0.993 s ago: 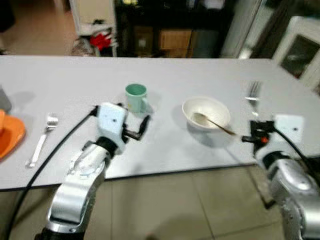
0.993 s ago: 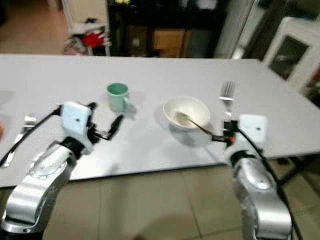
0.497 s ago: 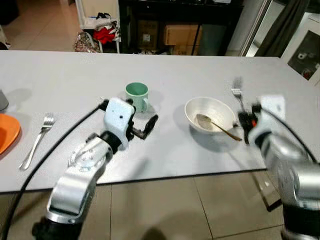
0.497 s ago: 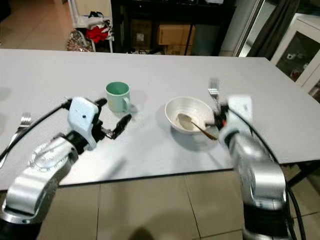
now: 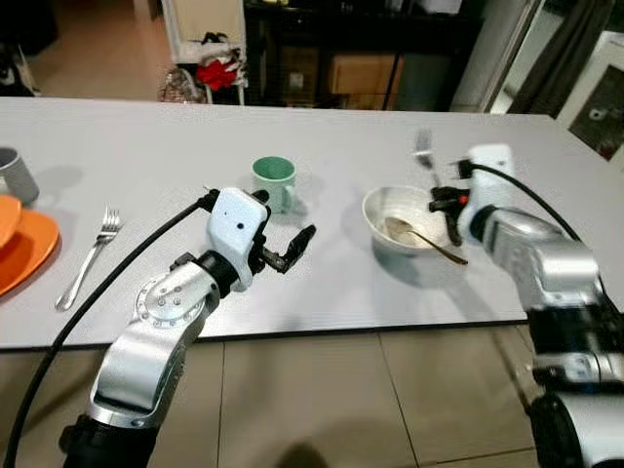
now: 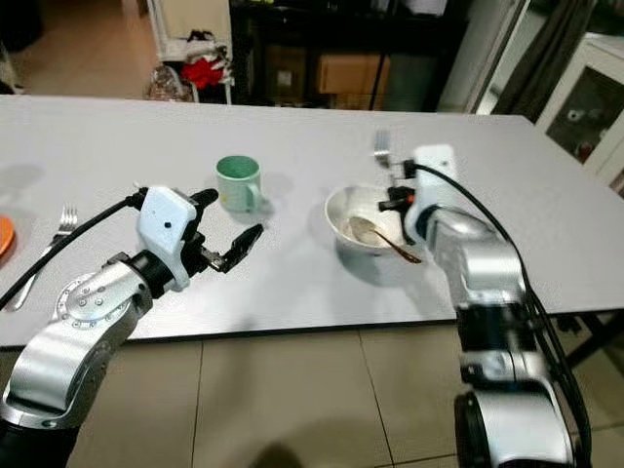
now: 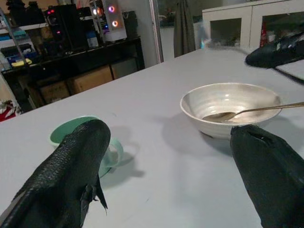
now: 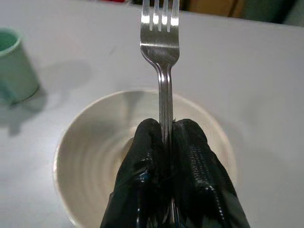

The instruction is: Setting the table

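The right claw (image 8: 164,142), pinching a silver metal fork (image 8: 160,28) by its handle, is swinging in from beside the white ceramic bowl (image 5: 409,219) to above it, suggesting placement in the bowl. The left claw (image 5: 290,249) is hovering spread near the green mug (image 5: 274,181).

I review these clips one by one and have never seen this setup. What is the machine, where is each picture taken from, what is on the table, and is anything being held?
It is a humanoid robot with two silver arms, each ending in two black fingers. Two pictures come from its head, looking down at a grey table; the other two come from cameras on its wrists. The right gripper is shut on a fork, held over a white bowl with a spoon in it. The left gripper is open and holds nothing, near a green mug. Further to the robot's left lie a second fork, an orange plate and a grey cup.
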Robot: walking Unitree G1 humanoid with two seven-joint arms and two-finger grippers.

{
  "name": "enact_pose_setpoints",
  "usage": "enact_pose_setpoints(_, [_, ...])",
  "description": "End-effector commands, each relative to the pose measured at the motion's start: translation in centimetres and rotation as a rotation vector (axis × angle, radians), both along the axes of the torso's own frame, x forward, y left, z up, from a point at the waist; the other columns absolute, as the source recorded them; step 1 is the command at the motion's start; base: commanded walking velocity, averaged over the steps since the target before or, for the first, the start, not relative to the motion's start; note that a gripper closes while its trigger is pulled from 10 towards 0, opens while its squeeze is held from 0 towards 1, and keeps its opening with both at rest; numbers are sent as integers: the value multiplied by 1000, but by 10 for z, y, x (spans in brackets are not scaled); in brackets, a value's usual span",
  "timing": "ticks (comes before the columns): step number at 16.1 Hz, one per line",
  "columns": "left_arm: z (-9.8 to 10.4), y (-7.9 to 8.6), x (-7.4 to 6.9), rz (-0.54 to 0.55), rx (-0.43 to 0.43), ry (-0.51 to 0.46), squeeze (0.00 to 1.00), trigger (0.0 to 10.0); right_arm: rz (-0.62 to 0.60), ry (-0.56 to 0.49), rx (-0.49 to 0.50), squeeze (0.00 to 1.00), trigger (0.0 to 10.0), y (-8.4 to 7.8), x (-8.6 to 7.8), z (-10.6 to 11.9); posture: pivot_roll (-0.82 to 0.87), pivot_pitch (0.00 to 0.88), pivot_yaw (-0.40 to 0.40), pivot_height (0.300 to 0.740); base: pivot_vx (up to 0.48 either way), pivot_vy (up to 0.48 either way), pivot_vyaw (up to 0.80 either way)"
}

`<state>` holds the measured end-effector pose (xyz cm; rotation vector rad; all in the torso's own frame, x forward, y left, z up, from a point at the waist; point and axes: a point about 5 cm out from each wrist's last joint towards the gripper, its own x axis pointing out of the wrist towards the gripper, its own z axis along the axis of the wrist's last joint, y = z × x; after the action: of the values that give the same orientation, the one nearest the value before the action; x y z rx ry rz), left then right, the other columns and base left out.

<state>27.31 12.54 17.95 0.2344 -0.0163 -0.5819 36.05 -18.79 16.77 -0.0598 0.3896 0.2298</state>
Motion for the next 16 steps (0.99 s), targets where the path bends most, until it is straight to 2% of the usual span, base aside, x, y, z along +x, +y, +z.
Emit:
enact_pose_setpoints(1, [4,-2,-2,-30,9,-4,0,10000,46,20,-38,0,10000,2,5,1,67,0,-81,740,0,0,0])
enact_pose_setpoints(5, [2,-4,-10,-135,45,38,0,10000,27,142,-65,0,10000,0,8,-10,65,0,-81,740,0,0,0])
enact_pose_setpoints(10, [2,-9,-12,-203,55,59,0,10000,4,268,-54,0,10000,-3,6,-8,52,0,-61,740,0,0,0])
enact_pose_setpoints(16, [2,-8,-14,-238,73,73,0,10000,-56,325,-32,0,10000,-2,-4,2,50,0,-54,740,0,0,0])
